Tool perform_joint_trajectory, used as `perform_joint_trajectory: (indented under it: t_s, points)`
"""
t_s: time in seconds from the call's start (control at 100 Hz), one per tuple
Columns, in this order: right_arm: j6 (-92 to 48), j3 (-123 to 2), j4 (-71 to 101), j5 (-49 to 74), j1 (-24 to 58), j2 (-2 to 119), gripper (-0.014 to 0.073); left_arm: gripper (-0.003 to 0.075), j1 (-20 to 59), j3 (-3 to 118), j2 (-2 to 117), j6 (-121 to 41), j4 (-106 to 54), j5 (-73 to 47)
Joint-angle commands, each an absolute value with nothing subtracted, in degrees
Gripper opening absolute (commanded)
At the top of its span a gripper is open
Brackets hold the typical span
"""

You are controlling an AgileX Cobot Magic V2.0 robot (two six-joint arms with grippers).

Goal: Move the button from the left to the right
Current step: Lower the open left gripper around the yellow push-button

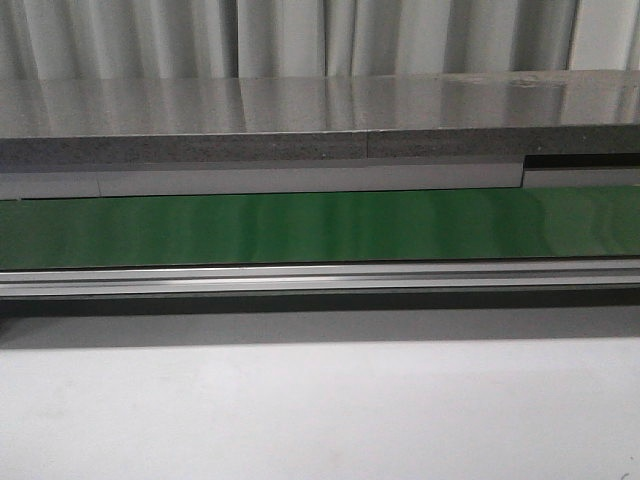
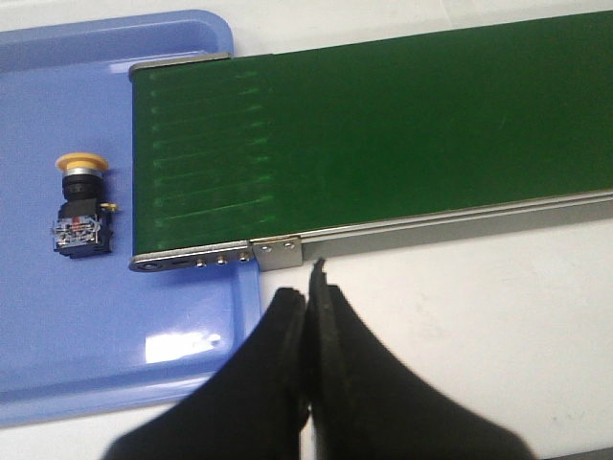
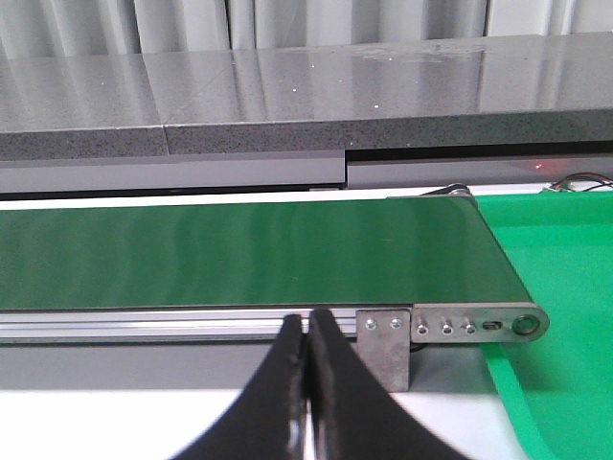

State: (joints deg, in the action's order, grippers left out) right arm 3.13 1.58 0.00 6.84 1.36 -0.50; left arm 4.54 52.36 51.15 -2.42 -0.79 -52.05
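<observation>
Lying on its side in the blue tray [image 2: 57, 326], the button [image 2: 79, 208] sits just beside the end of the green conveyor belt [image 2: 383, 134], its orange-yellow cap pointing away from the left gripper [image 2: 312, 287]. That gripper hangs over the white table near the belt's corner bracket, jaws pressed together and empty. The right gripper [image 3: 306, 331] is likewise closed on nothing, near the belt's far end beside a green tray [image 3: 556, 287]. Risk lies in the grasp: the round cap could let the button roll, or the fingers may clip the belt frame.
</observation>
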Motion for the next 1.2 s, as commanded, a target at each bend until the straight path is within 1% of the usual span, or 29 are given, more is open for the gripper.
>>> perform_joint_trajectory:
  t_s: [0.0, 0.15, 0.2, 0.25, 0.32, 0.36, 0.37, 0.39, 0.4, 0.41, 0.44, 0.49, 0.54, 0.58, 0.99, 1.09, 1.19]
  points:
    - [3.01, 0.73, -0.35, 2.07, 1.56, -1.83, -0.0067, -0.002, 4.48, 54.28, 51.02, -1.8, -1.48, -48.74]
    - [3.01, 0.73, -0.35, 2.07, 1.56, -1.83, -0.0067, -0.0008, 4.48, 54.28, 51.02, -1.8, -1.75, -49.07]
    - [3.01, 0.73, -0.35, 2.07, 1.56, -1.83, -0.0067, 0.0027, 4.48, 54.28, 51.02, -1.8, -1.89, -49.22]
    - [3.01, 0.73, -0.35, 2.07, 1.56, -1.83, -0.0067, 0.0087, 4.48, 54.28, 51.02, -1.8, -2.02, -49.35]
    - [3.01, 0.73, -0.35, 2.07, 1.56, -1.83, -0.0067, 0.0209, 4.48, 54.28, 51.02, -1.8, -2.11, -49.39]
    - [3.01, 0.73, -0.35, 2.07, 1.56, -1.83, -0.0067, 0.0302, 4.48, 54.28, 51.02, -1.8, -2.11, -49.39]
    - [3.01, 0.73, -0.35, 2.07, 1.56, -1.83, -0.0067, 0.0336, 4.48, 54.28, 51.02, -1.8, -2.11, -49.39]
    - [3.01, 0.73, -0.35, 2.07, 1.56, -1.83, -0.0067, 0.037, 4.48, 54.28, 51.02, -1.8, -2.11, -49.39]
    - [3.01, 0.73, -0.35, 2.07, 1.56, -1.83, -0.0067, 0.0405, 4.48, 54.28, 51.02, -1.8, -2.11, -49.39]
    - [3.01, 0.73, -0.35, 2.07, 1.56, -1.83, -0.0067, 0.0422, 4.48, 54.28, 51.02, -1.8, -2.11, -49.39]
    - [3.01, 0.73, -0.35, 2.07, 1.56, -1.83, -0.0067, 0.0505, 4.48, 54.28, 51.02, -1.8, -2.11, -49.39]
    - [3.01, 0.73, -0.35, 2.07, 1.56, -1.83, -0.0067, 0.0596, 4.48, 54.28, 51.02, -1.8, -2.11, -49.29]
    - [3.01, 0.73, -0.35, 2.07, 1.56, -1.83, -0.0067, 0.0648, 4.48, 54.28, 51.02, -1.8, -2.11, -48.76]
    - [3.01, 0.73, -0.35, 2.07, 1.56, -1.83, -0.0067, 0.0664, 4.48, 54.28, 51.02, -1.8, -2.11, -48.75]
    - [3.01, 0.73, -0.35, 2.07, 1.56, -1.83, -0.0067, 0.066, 4.48, 54.67, 51.66, -1.8, -1.94, -46.96]
    - [3.01, 0.73, -0.35, 2.07, 1.56, -1.83, -0.0067, 0.0659, 2.72, 56.59, 53.81, -1.8, -1.94, -46.86]
    - [3.01, 0.73, -0.35, 2.07, 1.56, -1.83, -0.0067, 0.0659, -0.91, 59.49, 57.26, -1.8, -1.0, -46.86]
